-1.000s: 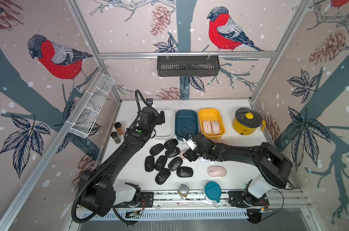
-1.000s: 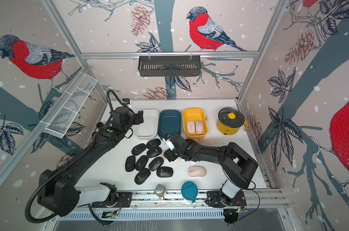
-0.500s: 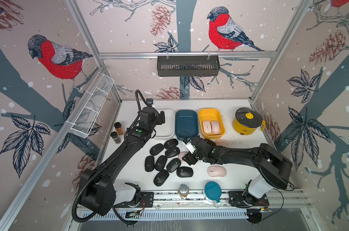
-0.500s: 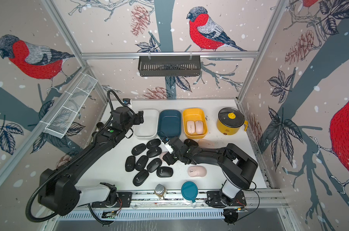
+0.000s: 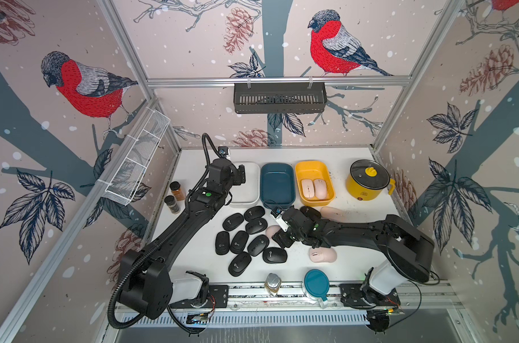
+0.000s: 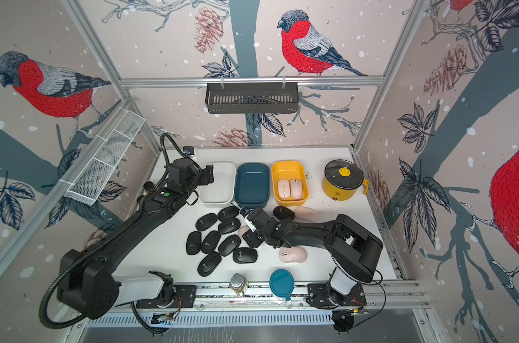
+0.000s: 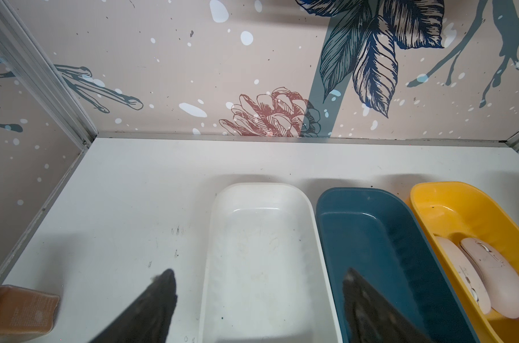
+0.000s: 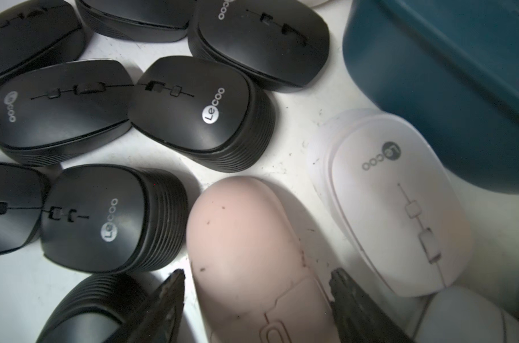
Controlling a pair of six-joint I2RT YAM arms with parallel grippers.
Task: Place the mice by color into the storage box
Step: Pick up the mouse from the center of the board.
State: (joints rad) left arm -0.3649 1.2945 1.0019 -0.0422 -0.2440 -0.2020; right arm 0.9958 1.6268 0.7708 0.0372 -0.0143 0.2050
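Note:
Several black mice [image 5: 246, 234] lie clustered mid-table. At the cluster's right edge lies a pale pink mouse [image 8: 252, 252], also seen in both top views [image 5: 272, 231] [image 6: 243, 231]. My right gripper [image 8: 256, 276] [image 5: 280, 237] is low over it and open, one finger on each side with a small gap. A white mouse [image 8: 395, 202] lies just beside it. More pink mice lie loose on the table [image 5: 322, 254] [image 5: 332, 212], and two lie in the yellow box [image 5: 298, 181]. My left gripper [image 7: 258, 274] [image 5: 242, 175] hangs open and empty over the white box [image 7: 261, 225]. The blue box [image 5: 277, 185] holds nothing.
A yellow lidded pot [image 5: 368, 181] stands at the back right. A teal lid [image 5: 317, 282] and a small capped jar [image 5: 272, 283] sit by the front rail. Two spice jars [image 5: 175, 190] stand at the left edge. A lone black mouse [image 5: 310, 211] lies behind my right arm.
My right gripper has shifted a little toward the table's front, over the pink mouse. The left arm has not moved.

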